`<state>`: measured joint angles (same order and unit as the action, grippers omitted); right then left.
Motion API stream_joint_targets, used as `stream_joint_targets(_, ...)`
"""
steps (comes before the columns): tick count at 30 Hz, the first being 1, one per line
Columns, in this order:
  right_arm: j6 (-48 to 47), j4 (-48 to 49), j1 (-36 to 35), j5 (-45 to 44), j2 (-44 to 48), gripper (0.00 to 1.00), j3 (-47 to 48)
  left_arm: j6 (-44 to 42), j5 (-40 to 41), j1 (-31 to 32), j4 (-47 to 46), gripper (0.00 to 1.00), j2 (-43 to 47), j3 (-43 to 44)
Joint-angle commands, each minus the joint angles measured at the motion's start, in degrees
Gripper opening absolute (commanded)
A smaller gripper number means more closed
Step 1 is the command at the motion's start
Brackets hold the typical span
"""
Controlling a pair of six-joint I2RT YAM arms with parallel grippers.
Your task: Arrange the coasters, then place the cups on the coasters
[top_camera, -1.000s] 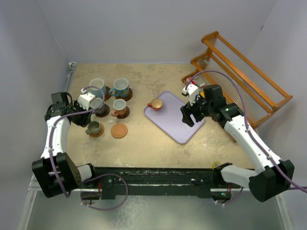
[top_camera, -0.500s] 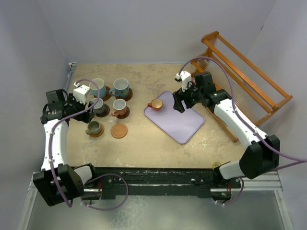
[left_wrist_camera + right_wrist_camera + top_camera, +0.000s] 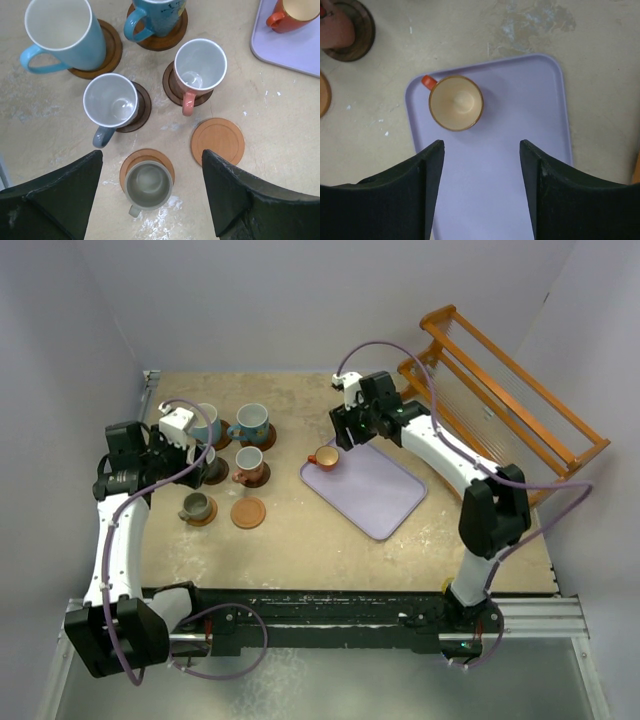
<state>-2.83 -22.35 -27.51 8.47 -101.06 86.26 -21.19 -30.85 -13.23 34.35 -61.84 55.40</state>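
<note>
Five cups stand on brown coasters at the left: two light blue (image 3: 62, 32) (image 3: 157, 15), a pinkish-red (image 3: 200, 65), a grey-blue (image 3: 111, 102) and a grey-olive (image 3: 148, 185). One orange-brown coaster (image 3: 218, 141) lies bare beside the olive cup. My left gripper (image 3: 152, 155) hangs open high above this group, holding nothing. The small orange cup (image 3: 456, 102) stands on the lavender tray (image 3: 520, 150) at its far-left corner. My right gripper (image 3: 481, 144) is open over the tray, just short of that cup and apart from it. In the top view it (image 3: 345, 435) sits by the tray's far-left corner.
A wooden rack (image 3: 500, 390) stands along the right side of the table. Grey walls close in the left, back and right. The tray (image 3: 375, 490) lies at an angle in the table's middle right.
My left gripper opened and drew back from the grey-olive cup, which stays on its coaster. The right arm swung left and away across the tray to the orange cup, its jaws narrowing a little.
</note>
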Motion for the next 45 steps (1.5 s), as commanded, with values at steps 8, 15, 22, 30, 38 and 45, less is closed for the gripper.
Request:
stream_joint_targets(8, 6.18, -5.72, -1.27, -5.91, -13.36, 0.51, 12.76, 5.11, 0.83, 2.60, -6.18, 0.79, 4.52, -2.18)
stream_joint_targets(15, 6.95, -7.35, -1.45, -5.11, -17.99, 0.41, 15.48, 5.10, 1.21, 2.60, -6.84, 0.80, 5.55, -3.35)
stream_joint_targets(22, 7.21, -8.24, -1.82, -3.94, -19.71, 0.35, 16.91, 5.28, 1.14, 2.68, -7.17, 0.80, 6.02, -3.70)
stream_joint_targets(30, 7.36, -9.25, -2.13, -2.86, -21.83, 0.29, 18.23, 5.20, 1.15, 2.60, -7.63, 0.80, 6.17, -4.40)
stream_joint_targets(38, 7.31, -9.73, -2.40, -2.71, -22.79, 0.21, 18.82, 5.17, 1.26, 2.61, -7.80, 0.81, 6.27, -4.73)
stream_joint_targets(45, 7.36, -10.23, -2.42, -2.27, -21.58, 0.07, 18.79, 5.15, 1.47, 2.61, -7.98, 0.81, 6.51, -4.94)
